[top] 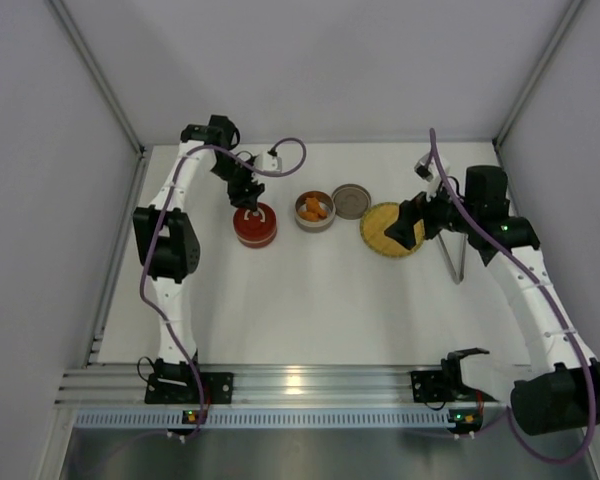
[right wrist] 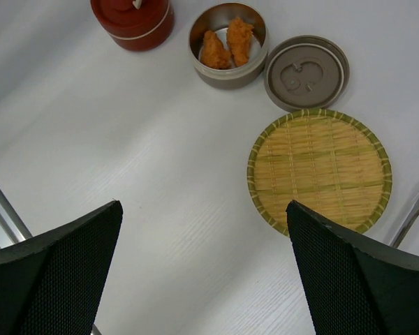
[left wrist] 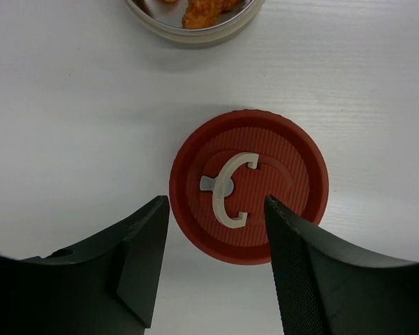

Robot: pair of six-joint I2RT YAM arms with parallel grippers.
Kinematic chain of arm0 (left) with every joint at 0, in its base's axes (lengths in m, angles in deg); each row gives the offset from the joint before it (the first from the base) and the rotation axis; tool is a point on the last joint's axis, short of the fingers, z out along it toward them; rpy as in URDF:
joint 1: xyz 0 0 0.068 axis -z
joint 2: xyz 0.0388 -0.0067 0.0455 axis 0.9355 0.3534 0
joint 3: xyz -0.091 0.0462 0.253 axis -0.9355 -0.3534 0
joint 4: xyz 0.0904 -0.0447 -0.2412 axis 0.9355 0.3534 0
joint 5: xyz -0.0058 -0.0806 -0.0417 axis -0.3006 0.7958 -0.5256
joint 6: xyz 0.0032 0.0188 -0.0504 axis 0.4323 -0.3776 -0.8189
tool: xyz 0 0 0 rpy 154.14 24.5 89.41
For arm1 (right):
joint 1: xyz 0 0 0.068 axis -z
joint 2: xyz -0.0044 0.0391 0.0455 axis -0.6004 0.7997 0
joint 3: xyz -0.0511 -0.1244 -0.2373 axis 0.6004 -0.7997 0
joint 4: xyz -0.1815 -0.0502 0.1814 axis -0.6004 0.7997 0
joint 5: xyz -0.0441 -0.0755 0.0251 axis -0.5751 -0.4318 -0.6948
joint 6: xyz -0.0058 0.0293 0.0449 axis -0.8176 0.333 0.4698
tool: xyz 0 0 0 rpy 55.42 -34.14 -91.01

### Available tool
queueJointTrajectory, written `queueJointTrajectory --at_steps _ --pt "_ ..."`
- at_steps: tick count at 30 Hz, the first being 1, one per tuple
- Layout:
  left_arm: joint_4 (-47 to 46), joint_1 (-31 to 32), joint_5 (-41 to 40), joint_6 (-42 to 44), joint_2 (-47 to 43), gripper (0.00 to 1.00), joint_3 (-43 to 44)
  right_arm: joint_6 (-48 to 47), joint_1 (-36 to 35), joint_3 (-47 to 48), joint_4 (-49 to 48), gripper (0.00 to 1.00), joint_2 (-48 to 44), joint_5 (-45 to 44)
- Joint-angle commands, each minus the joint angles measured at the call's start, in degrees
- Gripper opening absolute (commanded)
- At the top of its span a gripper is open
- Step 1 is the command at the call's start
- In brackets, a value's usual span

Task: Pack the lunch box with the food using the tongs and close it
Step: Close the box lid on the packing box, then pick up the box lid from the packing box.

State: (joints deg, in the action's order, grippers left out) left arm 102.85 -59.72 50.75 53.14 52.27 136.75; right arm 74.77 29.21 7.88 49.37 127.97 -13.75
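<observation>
Two orange food pieces [right wrist: 227, 43] lie in a round steel lunch box tin [top: 315, 211], and its grey lid [right wrist: 306, 73] rests on the table next to it. A red round container [left wrist: 248, 185] with a white handle on its lid stands to the left. My left gripper [left wrist: 215, 202] hovers open just above that red lid, gripping nothing. The silver tongs [top: 455, 255] lie on the table at the right. My right gripper [right wrist: 202, 206] hangs open and empty near the woven plate [right wrist: 320, 171], which holds no food.
White walls close in the table at the back and on both sides. An aluminium rail [top: 310, 385] runs along the near edge between the arm bases. The red container, tin, lid and plate stand in a row across the far half.
</observation>
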Motion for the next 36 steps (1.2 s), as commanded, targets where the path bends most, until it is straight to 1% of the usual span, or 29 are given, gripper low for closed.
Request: queueJointTrajectory --at_steps 1,3,8,11,18,29,33,36 --pt "9.46 0.08 2.68 5.53 1.77 0.61 2.82 0.05 0.74 -1.18 0.15 0.99 -1.89 2.77" --pt "10.07 0.26 2.50 6.06 2.74 0.61 2.90 0.40 0.74 -1.54 0.16 1.00 -2.24 3.21" --pt "11.92 1.23 1.54 6.95 4.23 0.53 2.64 0.22 0.83 -2.77 0.42 0.99 -2.86 3.21" --pt "11.92 1.40 1.10 7.12 4.24 0.49 0.72 0.05 1.00 -3.03 0.33 0.99 -3.12 3.21" --pt "11.92 1.75 -1.18 6.42 4.24 0.43 -1.49 0.05 1.18 -3.56 -0.02 0.99 -2.86 3.74" --pt "11.92 1.84 -4.35 6.51 2.75 0.38 -4.21 0.22 1.36 -4.00 -0.28 0.99 -3.04 4.00" --pt "11.92 2.37 -4.53 5.63 2.30 0.33 -4.48 0.22 1.44 -4.35 -0.55 0.99 -3.12 4.00" --pt "11.92 2.98 -4.44 4.05 1.95 0.26 -4.56 0.22 1.44 -4.70 -0.63 0.99 -3.21 3.91"
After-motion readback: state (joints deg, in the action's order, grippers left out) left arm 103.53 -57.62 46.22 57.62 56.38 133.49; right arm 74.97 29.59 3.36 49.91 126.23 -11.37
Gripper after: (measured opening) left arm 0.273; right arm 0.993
